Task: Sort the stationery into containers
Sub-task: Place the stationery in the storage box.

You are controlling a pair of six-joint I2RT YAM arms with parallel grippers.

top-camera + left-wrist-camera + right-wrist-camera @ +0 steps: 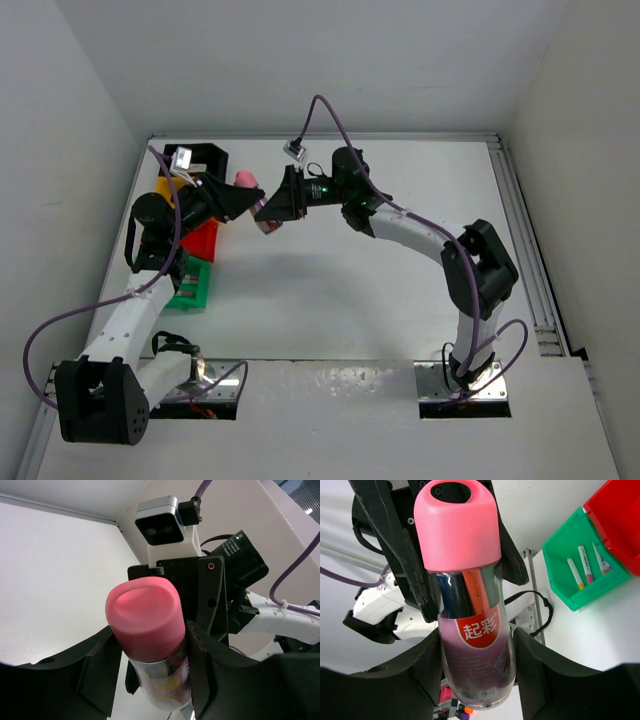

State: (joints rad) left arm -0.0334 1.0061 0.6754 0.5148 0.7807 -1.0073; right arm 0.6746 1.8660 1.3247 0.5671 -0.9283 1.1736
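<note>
One clear tube [472,630], with a pink cap [457,530] and a red label and seemingly packed with dark and orange sticks, is held at about 11 o'clock from the middle of the table [380,290]. Two pincers have it: the left gripper [150,680] and the right gripper [477,665] are each about half open against its sides. Four containers stand at 9 to 10 o'clock: black bin [212,155], yellow bin [168,187], red bin [203,243] and green bin [192,290], the last holding three white pens [584,564].

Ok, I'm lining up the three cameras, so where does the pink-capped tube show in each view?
Top external: the pink-capped tube is upper left of centre, where the two arms meet.
Left wrist: centre, with the cap toward the camera.
Right wrist: centre, with the cap at the top.
Shared landmark: the left gripper, closed around the cap end.
</note>
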